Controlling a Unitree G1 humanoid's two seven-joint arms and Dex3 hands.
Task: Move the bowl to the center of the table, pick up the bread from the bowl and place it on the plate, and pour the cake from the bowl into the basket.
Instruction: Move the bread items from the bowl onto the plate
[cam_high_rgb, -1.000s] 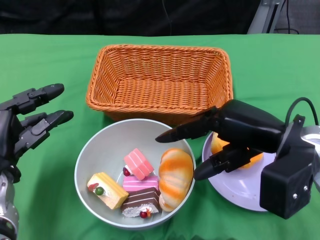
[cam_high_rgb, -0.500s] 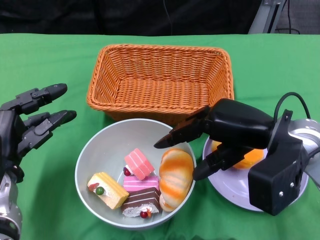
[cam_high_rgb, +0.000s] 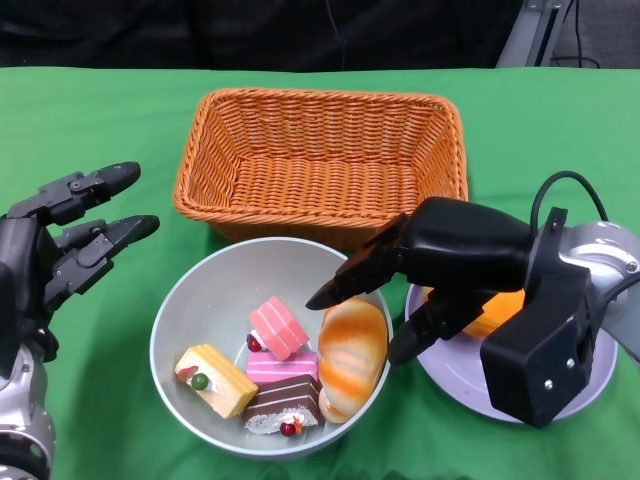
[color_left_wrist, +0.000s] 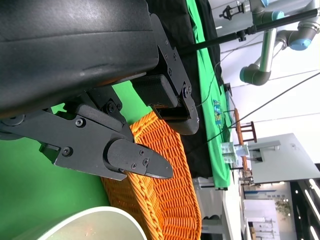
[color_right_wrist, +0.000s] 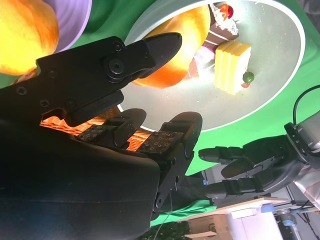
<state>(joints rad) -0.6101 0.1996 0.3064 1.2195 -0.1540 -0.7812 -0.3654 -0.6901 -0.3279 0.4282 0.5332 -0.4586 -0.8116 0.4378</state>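
The green tabletop (cam_high_rgb: 560, 130) stretched the width of the scene, and on its far middle sat the orange wicker basket (cam_high_rgb: 320, 160), with nothing visible inside it. Just near of the basket, almost touching its near wall, stood the grey bowl (cam_high_rgb: 195, 300), roughly at the middle of the tabletop. To the right of the bowl and close beside its rim lay the pale purple plate (cam_high_rgb: 470, 385), which carried an orange-yellow bread roll (cam_high_rgb: 497, 308) largely hidden behind the arm. The right hand (cam_high_rgb: 400, 300) reached in from the right above the plate, its fingers apart and holding nothing; one finger stretched over the bowl's right rim, above the bread, and another pointed down between bowl and plate. Whether any fingertip touched the bread I could not tell. The left hand (cam_high_rgb: 60, 245) hovered at the left, apart from the bowl, fingers spread and empty. Inside the bowl, the bread (cam_high_rgb: 350, 350), a glazed orange loaf, leaned along the right side. Left of it lay the cakes: a yellow slice (cam_high_rgb: 213, 380) near the left, a chocolate slice (cam_high_rgb: 283, 402) at the near side, a pink piece (cam_high_rgb: 280, 366) in the middle and another pink slice (cam_high_rgb: 278, 326) tilted on top of it.
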